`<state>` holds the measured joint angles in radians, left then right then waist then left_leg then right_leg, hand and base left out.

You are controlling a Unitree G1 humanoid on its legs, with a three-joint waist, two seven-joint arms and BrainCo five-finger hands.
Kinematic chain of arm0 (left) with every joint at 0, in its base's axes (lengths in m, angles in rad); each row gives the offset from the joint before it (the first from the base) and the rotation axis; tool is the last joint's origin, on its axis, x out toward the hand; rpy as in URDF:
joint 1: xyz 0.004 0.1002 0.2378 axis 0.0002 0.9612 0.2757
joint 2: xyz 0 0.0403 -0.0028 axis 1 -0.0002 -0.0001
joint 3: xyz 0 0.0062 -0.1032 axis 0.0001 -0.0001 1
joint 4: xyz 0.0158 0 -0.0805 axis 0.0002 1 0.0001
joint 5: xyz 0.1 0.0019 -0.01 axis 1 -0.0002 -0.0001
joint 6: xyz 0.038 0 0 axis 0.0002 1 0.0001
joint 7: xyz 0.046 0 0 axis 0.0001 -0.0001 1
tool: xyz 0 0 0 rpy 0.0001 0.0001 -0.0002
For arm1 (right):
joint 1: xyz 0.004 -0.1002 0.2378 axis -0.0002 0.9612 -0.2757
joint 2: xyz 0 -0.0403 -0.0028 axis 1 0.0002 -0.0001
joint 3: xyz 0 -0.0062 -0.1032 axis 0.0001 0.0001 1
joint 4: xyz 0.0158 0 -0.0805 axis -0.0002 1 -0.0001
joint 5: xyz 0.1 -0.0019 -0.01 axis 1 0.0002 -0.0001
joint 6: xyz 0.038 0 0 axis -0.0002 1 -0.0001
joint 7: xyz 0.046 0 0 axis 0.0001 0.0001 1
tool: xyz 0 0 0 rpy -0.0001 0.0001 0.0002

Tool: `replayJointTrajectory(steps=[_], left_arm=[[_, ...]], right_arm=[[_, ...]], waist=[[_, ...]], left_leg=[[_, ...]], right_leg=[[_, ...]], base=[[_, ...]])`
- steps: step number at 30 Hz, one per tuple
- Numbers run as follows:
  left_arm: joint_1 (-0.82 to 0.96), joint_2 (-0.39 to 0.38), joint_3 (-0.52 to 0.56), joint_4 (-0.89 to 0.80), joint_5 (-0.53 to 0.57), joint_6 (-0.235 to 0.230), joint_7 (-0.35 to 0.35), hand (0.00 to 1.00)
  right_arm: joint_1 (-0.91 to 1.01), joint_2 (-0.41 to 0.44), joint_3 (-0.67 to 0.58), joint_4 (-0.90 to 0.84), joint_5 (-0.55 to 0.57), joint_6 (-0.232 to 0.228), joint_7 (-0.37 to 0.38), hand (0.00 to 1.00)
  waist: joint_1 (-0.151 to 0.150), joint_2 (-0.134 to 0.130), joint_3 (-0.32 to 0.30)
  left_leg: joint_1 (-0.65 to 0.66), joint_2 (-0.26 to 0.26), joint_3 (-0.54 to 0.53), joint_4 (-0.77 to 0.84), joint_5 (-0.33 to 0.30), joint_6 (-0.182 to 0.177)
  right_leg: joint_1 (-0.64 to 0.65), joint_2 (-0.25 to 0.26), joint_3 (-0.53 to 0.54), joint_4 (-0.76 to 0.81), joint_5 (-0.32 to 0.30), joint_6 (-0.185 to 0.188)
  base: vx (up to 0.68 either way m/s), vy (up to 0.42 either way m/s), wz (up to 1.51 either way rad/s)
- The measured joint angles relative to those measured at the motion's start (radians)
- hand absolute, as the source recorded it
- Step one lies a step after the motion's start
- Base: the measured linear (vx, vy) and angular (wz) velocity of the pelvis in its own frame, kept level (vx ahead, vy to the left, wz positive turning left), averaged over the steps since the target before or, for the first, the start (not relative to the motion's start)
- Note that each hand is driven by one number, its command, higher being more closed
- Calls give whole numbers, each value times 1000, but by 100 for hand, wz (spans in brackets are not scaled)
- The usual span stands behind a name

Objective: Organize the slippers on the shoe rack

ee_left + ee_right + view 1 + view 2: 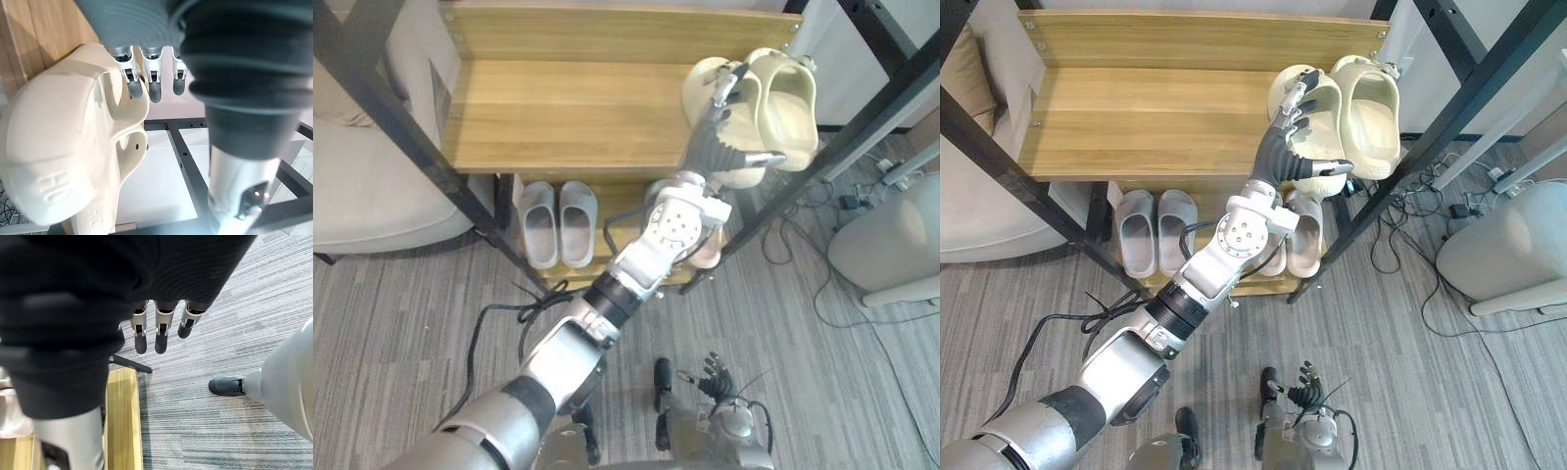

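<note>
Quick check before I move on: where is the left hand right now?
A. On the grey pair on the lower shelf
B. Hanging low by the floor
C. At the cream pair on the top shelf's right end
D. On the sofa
C: the left hand reaches up to the top shelf, its fingers lying against the nearer slipper of the cream pair. The grey pair sits untouched on the shelf below.

Top shelf (558, 108) bare leftward; cream slippers (788, 103) crowd its right end; black post (871, 122) alongside.
</note>
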<state>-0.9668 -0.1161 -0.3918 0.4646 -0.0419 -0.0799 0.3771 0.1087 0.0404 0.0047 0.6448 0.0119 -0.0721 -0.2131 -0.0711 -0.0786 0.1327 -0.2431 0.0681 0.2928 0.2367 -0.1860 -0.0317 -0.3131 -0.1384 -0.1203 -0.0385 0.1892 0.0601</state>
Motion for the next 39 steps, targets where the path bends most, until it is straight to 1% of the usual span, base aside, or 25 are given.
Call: replayJointTrajectory(steps=[1,5,8,14,22,29,39], left_arm=[[0,0,15,0,0,0,14,0],[0,0,49,2,0,0,32,0],[0,0,58,43,0,4,33,0],[1,0,58,81,0,9,32,0],[3,0,49,125,6,16,28,0],[2,0,22,150,20,-1,27,0],[-15,-2,23,163,16,-2,31,0]], right_arm=[[0,0,0,0,0,0,0,0],[0,0,1,0,-1,0,0,0],[0,0,1,0,-1,0,0,0],[-1,0,3,1,-1,0,0,0],[-2,0,2,3,-1,0,0,0],[-21,0,0,12,-1,0,0,0],[-42,-1,-6,23,0,0,0,0]], waist=[[0,0,0],[2,0,0],[3,1,1],[5,6,4],[5,6,4],[4,6,5],[5,-1,14]], left_leg=[[0,1,0,0,-2,0],[-1,1,-2,0,-3,1],[-1,1,-3,0,-3,1],[-1,1,-4,-1,-2,1],[0,1,-3,-1,-2,1],[-1,1,3,6,-4,2],[-2,5,24,31,-25,5]], right_leg=[[1,0,0,0,0,0],[1,0,-1,0,0,0],[2,0,-2,0,-1,1],[2,0,-3,0,-1,1],[2,0,-2,1,0,1],[2,0,0,3,0,0],[-1,2,18,7,-1,1]], base=[[0,0,0],[-7,24,1],[1,26,0],[-2,10,0],[-1,5,0],[0,0,0],[-1,10,-5]])
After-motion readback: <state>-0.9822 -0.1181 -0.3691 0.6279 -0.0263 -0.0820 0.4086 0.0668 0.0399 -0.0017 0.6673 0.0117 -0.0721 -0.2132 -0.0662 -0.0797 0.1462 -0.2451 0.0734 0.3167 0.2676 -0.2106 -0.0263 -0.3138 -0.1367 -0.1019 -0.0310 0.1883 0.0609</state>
